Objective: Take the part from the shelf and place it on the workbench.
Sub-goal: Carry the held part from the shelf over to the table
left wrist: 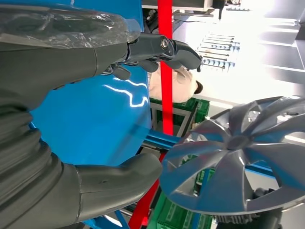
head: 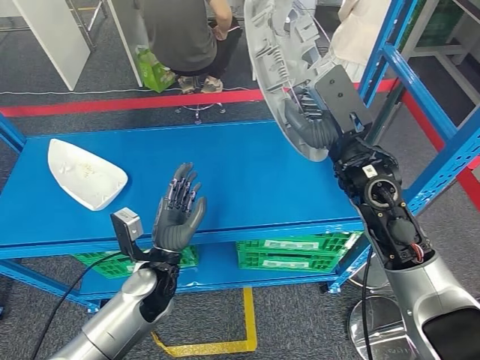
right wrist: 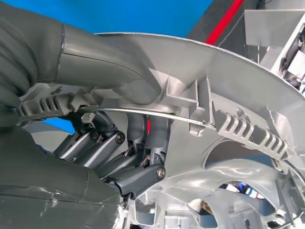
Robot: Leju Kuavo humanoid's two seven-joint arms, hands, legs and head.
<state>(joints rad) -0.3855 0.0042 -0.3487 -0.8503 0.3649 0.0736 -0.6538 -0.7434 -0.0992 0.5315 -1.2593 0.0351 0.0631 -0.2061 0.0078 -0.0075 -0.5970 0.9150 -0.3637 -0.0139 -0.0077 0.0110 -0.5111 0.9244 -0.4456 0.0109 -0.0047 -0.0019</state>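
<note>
The part is a grey plastic wheel cover (head: 283, 64), held up on edge above the right end of the blue workbench (head: 243, 180). My right hand (head: 314, 127) grips its rim, thumb (right wrist: 107, 62) on the ribbed back and fingers (right wrist: 107, 152) curled through the spokes. The left wrist view shows the cover's spoked front face (left wrist: 241, 157). My left hand (head: 178, 214) hovers open over the bench's front edge, fingers spread and palm turned toward the cover, holding nothing; its thumb (left wrist: 118, 179) and fingers (left wrist: 162, 47) stand apart.
A white moulded part (head: 85, 174) lies on the bench's left end. Green crates (head: 289, 253) sit on the lower shelf. Blue shelf posts (head: 418, 82) rise at the right. A person (head: 184, 37) sits behind the bench, beyond a red floor line.
</note>
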